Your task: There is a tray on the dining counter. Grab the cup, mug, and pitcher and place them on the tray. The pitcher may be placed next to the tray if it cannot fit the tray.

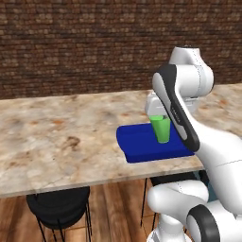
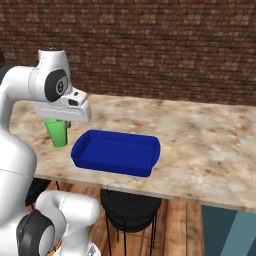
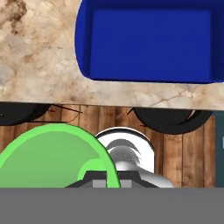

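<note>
The green cup (image 1: pixel 161 128) hangs upright in the air with my gripper (image 1: pixel 158 116) shut on its rim. In the left base view it appears in front of the blue tray (image 1: pixel 139 144), above its near right part. From the right base view the cup (image 2: pixel 58 133) hangs below the gripper (image 2: pixel 58 120), left of the tray (image 2: pixel 115 152) on the dining counter (image 2: pixel 200 145). Looking down from the hand, the cup (image 3: pixel 48 155) and gripper (image 3: pixel 109 178) show against the floor just off the counter's front edge, with the tray (image 3: pixel 148 41) beyond. Mug and pitcher are out of view.
Black stools (image 1: pixel 59 205) (image 2: pixel 130 205) stand under the counter's front edge on the wooden floor. A brick wall (image 1: pixel 71 42) runs behind the counter. Bare marble (image 1: pixel 56 132) stretches left of the tray.
</note>
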